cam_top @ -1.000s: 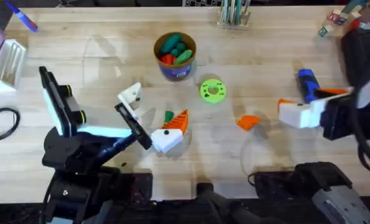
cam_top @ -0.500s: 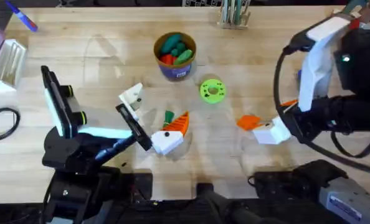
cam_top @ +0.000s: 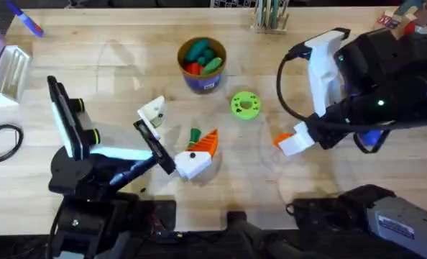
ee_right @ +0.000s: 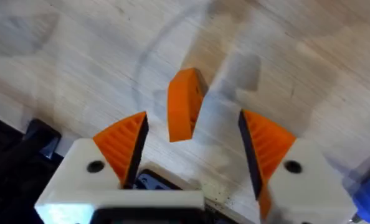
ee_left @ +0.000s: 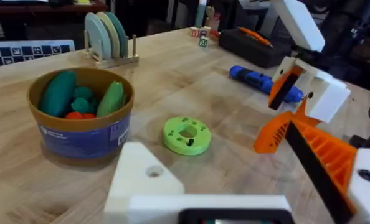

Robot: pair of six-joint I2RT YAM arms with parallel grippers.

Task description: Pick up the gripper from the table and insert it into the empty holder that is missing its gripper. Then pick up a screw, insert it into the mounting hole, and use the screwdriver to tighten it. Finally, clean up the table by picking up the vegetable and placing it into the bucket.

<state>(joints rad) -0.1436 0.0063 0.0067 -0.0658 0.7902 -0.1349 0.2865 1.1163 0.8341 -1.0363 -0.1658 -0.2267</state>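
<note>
Hovering over small flat orange plastic wedge gripper (ee_right: pixel 185 104) on wooden table (cam_top: pixel 113 65), right gripper (ee_right: pixel 191 149) spread wide, wedge between orange pads, untouched. Left gripper (cam_top: pixel 172 137) rests near table centre, fingers apart, nothing held: white holder block (cam_top: pixel 152 110) bare, mate orange-tipped. Blue-walled bucket (cam_top: pixel 202 63) behind.

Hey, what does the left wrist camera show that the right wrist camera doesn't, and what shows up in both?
Left wrist view alone: the blue-walled, tan-rimmed bucket of green and red toy vegetables, the bright green round disc, the blue pen-shaped screwdriver, and a rack of round plates.

Right wrist view alone: the right gripper seen from above, its orange ribbed pads spread wide on either side of the wedge.

Both: the small flat orange plastic wedge lying on the wooden table.
</note>
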